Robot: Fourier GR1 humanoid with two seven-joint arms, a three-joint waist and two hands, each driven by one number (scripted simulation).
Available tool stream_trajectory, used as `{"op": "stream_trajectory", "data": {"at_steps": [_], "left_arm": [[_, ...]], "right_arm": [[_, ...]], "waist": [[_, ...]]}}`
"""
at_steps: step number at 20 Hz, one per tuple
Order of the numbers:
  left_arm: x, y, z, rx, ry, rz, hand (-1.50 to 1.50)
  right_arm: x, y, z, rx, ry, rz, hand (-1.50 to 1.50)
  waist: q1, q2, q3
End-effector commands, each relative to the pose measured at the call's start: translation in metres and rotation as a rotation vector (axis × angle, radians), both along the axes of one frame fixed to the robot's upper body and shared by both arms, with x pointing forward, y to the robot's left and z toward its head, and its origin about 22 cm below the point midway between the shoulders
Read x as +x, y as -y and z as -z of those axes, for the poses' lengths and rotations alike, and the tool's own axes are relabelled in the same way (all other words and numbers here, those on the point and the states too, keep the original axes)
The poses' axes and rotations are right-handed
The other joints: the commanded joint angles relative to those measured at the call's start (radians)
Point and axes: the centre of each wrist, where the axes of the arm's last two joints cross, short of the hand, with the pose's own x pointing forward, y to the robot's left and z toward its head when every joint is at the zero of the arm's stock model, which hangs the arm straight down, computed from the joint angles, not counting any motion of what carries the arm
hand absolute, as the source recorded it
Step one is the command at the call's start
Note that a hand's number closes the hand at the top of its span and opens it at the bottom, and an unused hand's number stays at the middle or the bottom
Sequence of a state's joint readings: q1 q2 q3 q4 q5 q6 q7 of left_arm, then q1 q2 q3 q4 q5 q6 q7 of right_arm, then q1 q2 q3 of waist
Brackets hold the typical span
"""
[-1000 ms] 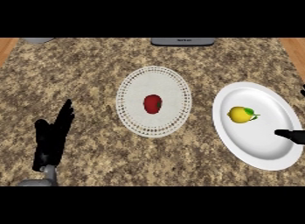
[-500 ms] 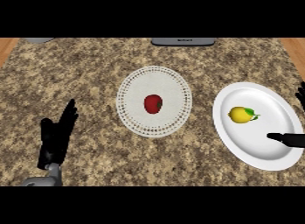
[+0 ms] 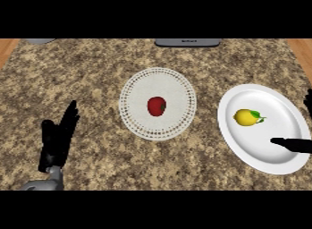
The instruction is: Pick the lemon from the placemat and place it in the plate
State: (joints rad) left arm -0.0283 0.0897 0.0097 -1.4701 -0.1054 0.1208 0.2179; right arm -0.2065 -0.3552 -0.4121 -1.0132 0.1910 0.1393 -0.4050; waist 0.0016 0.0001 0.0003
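Lemon (image 3: 248, 117) already in the plate (image 3: 277, 163), lying free on the white surface toward its left-far part, touched by nothing. Placemat (image 3: 140, 120) at centre holding only a red fruit (image 3: 157, 106); no lemon on it. By the look of things, placing done, with only the pulling back of the hand left.

Right hand (image 3: 305, 145) at the right edge, spread open, thumb pointing left over the plate's near-right part, fingers upright beyond the rim; away from the lemon, holding nothing. Left hand (image 3: 56, 142) at the near left, open and at rest, fingers straight and up, well apart from placemat and plate.

Around: speckled counter (image 3: 86, 76), a dark flat item (image 3: 187, 42) at the far edge, a grey thing (image 3: 39, 40) at the far left corner. Nothing standing between hand and lemon, nothing crowding the plate.
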Motion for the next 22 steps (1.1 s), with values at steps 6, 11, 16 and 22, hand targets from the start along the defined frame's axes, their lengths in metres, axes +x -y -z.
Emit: {"op": "stream_trajectory", "data": {"at_steps": [6,11,16,22], "left_arm": [[-0.01,0.005,-0.008,-0.004,0.007,0.016,0.0],[0.011,-0.009,-0.008,-0.001,0.005,0.001,0.0],[0.017,-0.007,-0.007,-0.011,-0.009,-0.007,0.0],[0.01,0.007,-0.002,-0.002,-0.002,0.007,0.0]], "right_arm": [[0.002,0.032,0.002,-0.05,-0.029,0.073,-1.5],[-0.01,0.034,0.023,-0.07,-0.026,0.076,-1.5],[-0.033,0.067,0.022,-0.079,-0.062,0.107,-1.5],[-0.039,0.093,0.018,-0.048,0.002,0.177,-1.5]], "waist": [[0.002,0.0,0.0],[0.001,0.001,0.0],[0.001,0.001,0.0],[0.006,0.003,0.001]]}}
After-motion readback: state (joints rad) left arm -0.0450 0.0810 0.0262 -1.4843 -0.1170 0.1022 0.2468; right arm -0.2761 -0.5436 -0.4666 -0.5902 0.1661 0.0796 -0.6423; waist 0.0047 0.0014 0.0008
